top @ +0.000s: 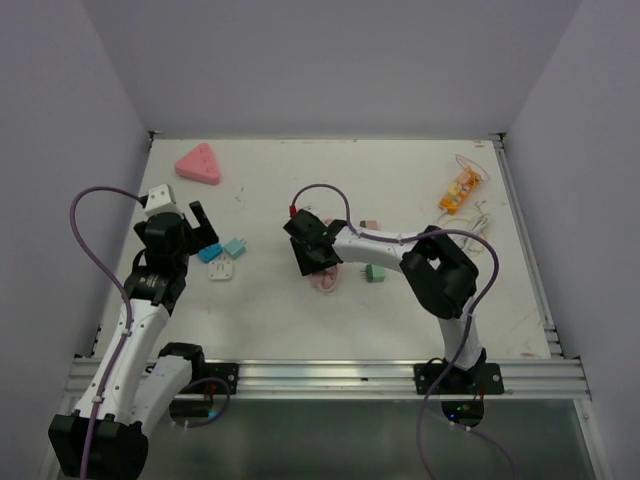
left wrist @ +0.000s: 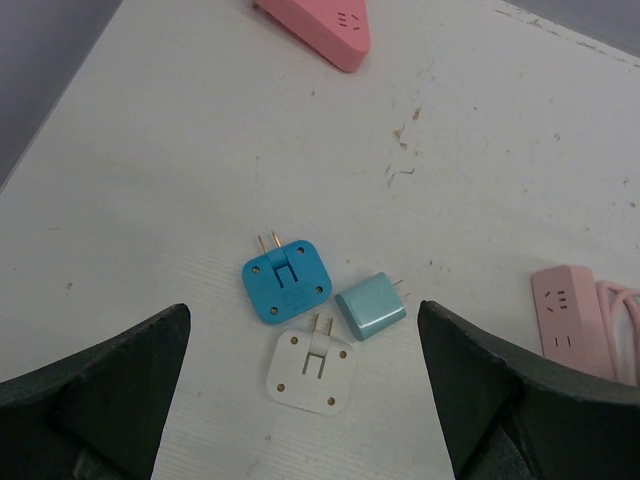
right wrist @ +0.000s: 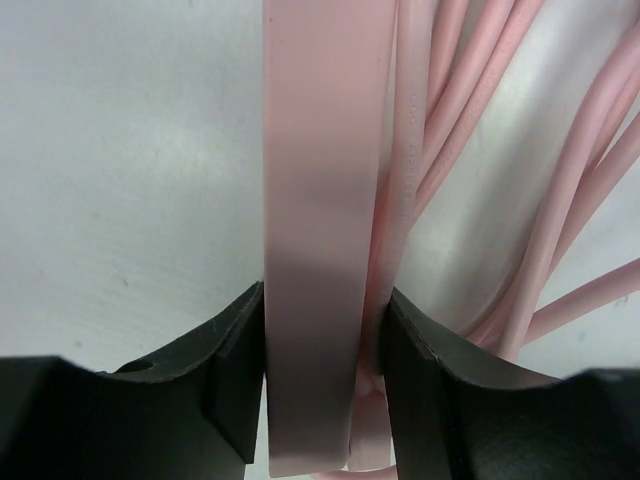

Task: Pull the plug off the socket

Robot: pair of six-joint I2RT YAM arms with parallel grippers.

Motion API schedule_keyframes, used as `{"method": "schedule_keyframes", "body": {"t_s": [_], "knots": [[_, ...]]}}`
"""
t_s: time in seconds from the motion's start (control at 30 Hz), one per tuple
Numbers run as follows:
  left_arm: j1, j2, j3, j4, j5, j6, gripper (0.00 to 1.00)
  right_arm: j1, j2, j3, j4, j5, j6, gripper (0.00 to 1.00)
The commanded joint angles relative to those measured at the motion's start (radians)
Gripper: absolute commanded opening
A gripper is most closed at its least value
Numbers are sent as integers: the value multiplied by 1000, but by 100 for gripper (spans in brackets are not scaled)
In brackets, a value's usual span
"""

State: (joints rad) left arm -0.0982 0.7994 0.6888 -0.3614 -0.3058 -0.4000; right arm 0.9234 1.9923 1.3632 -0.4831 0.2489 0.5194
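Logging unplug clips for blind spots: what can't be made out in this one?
- Right wrist: strip, clamped by the right fingers, is cut off at the top; no socket face or plug shows.
- Top view: right arm covers most of the strip; plugged or not, cannot tell.
- Left wrist: pink triangle cut by the top edge.
- Top view: orange item too small to identify.

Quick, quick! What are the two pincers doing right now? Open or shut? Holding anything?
Left pincer: open, holding nothing.
Right pincer: closed on the pink power strip.
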Motion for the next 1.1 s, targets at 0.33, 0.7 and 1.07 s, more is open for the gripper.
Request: {"method": "schedule_keyframes", "body": {"t_s": [0.33,0.7,1.07], "knots": [[8,-9,5,9,-36,6,100,-129,574,923,-32,-226,-427,20],[8,-6,2,7,-32,4,100,-178,436,892,282,-185,-410,98],[8,-22,0,12,-21,4,100,-231,-83,397,249,203,-443,99]]}}
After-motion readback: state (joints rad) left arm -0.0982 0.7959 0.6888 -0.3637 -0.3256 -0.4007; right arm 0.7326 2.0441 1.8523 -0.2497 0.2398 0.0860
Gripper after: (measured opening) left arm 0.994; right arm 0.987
